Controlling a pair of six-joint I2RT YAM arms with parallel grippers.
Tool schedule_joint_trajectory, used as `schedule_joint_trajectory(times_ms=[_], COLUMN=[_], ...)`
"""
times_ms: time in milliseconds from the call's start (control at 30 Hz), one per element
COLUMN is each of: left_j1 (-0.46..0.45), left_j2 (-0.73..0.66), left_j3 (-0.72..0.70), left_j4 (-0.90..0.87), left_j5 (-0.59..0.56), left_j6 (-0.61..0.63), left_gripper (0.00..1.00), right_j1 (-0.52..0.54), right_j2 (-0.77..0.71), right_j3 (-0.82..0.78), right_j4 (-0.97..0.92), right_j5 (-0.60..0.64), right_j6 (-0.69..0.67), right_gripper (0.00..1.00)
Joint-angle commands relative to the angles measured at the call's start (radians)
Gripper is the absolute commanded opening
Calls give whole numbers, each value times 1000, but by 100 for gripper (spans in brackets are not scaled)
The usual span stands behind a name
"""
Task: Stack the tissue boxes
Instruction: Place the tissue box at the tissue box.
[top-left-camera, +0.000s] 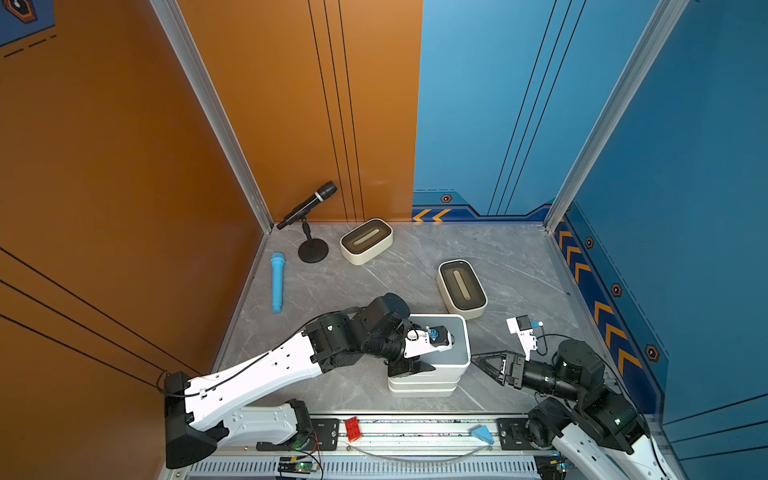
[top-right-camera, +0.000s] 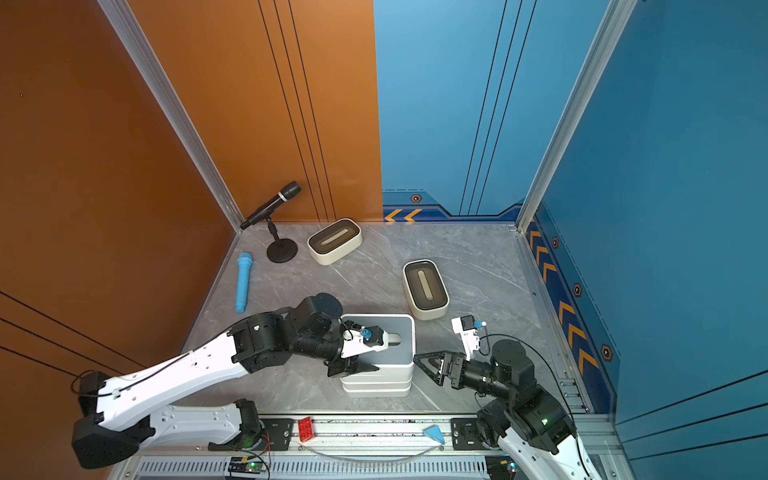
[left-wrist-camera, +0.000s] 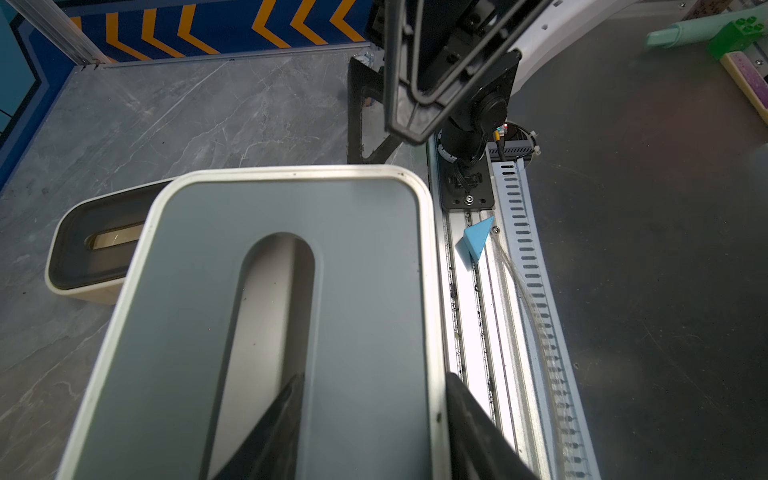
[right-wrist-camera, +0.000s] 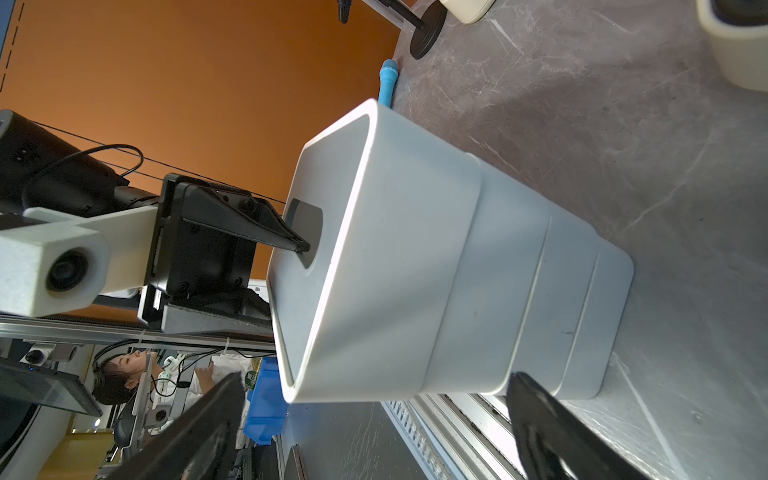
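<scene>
A stack of white tissue boxes (top-left-camera: 424, 384) (right-wrist-camera: 540, 282) stands near the table's front edge. The top tissue box (top-left-camera: 460, 351) (top-right-camera: 405, 328) (left-wrist-camera: 365, 257) has a grey lid with an oval slot and sits on that stack. My left gripper (top-left-camera: 436, 353) (top-right-camera: 374, 353) (left-wrist-camera: 374, 382) is partly open around the top box's near wall, with one finger in the slot and one outside the rim. My right gripper (top-left-camera: 484, 363) (top-right-camera: 428, 365) (right-wrist-camera: 374, 432) is open just right of the stack, apart from it. Two brown-lidded tissue boxes (top-left-camera: 366, 241) (top-left-camera: 461, 289) (left-wrist-camera: 99, 245) lie farther back.
A black microphone on a stand (top-left-camera: 309, 208) and a blue toy microphone (top-left-camera: 277, 282) are at the back left by the orange wall. A red brick (top-left-camera: 353, 428) and a blue wedge (top-left-camera: 483, 434) lie on the front rail. The blue wall bounds the right side.
</scene>
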Motion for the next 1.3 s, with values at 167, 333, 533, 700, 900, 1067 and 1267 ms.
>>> schedule_joint_trajectory(times_ms=[167, 333, 533, 700, 900, 1067, 1267], left_j1=[-2, -2, -2, -2, -3, -2, -2], left_j2=[-12, -17, -25, -26, -26, -29, -31], left_j3=[-6, -1, -3, -1, 5, 15, 31], left_j4=[16, 8, 7, 7, 3, -12, -33], left_j5=[26, 18, 16, 15, 19, 24, 34], left_j6=[16, 16, 14, 14, 16, 16, 20], left_gripper=[54, 55, 56, 56, 56, 57, 56], right_j1=[-5, -5, -6, -5, -6, -5, -5], right_j2=[17, 22, 30, 42, 63, 84, 122], right_j3=[-9, -9, -9, -1, 11, 19, 48], right_j4=[24, 29, 31, 37, 40, 52, 51], right_j5=[-13, -12, -12, -9, -11, -14, -15], right_j6=[-4, -5, -8, -10, -20, -25, -44], right_gripper=[100, 100, 100, 100, 100, 100, 100])
